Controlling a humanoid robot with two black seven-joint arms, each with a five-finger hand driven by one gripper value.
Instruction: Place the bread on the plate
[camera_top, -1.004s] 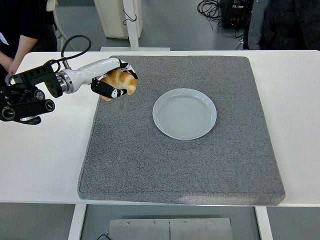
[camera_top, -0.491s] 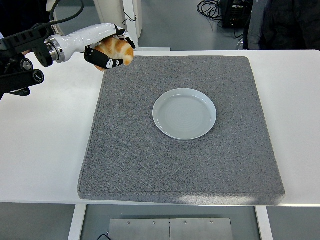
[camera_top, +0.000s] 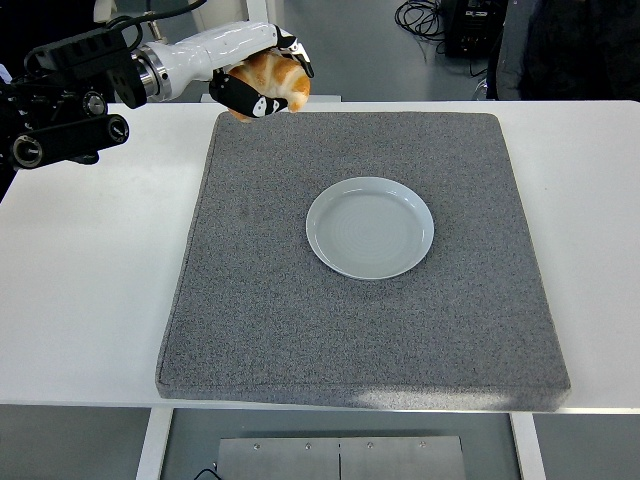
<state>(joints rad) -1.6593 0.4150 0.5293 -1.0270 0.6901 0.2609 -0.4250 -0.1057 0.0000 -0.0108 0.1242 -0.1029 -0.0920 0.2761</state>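
My left hand (camera_top: 262, 78) comes in from the upper left and is shut on a golden-brown bread roll (camera_top: 275, 83). It holds the roll in the air over the far left corner of the grey mat (camera_top: 300, 330). A pale blue-grey round plate (camera_top: 369, 227) lies empty on the mat, to the right of and nearer than the hand. The right arm is out of view.
The mat lies on a white table (camera_top: 90, 300). A person's dark clothing shows at the top right (camera_top: 570, 50) and another person at the top left (camera_top: 30, 30). Cables and a table leg lie on the floor beyond the far edge.
My left hand has lifted the bread higher above the mat's far left part, then carried it up and to the right, towards the plate's side.
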